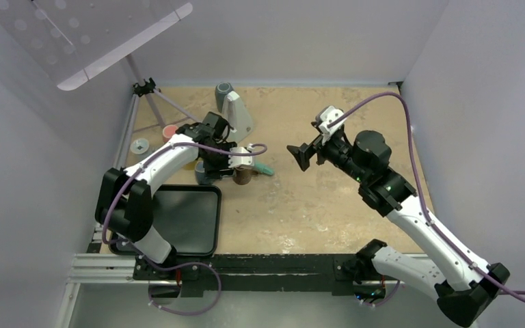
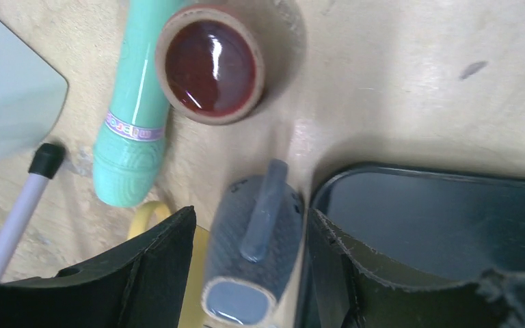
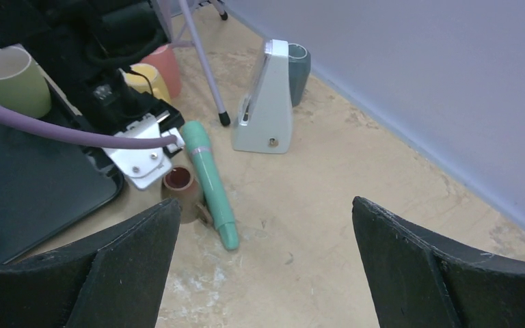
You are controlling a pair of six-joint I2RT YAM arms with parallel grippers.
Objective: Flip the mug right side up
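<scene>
A: Entry: mug, grey-blue, on its side, handle uppermost (mouth end unclear), on bench just beside black tray.
B: Left claw: open, straddling it. Right claw: spread wide, empty.

Your left arm reaches forward over the counter's left half, its left gripper pointed down, fingers parted. Your right arm is raised over the counter's right half, its right gripper spread wide.
</scene>
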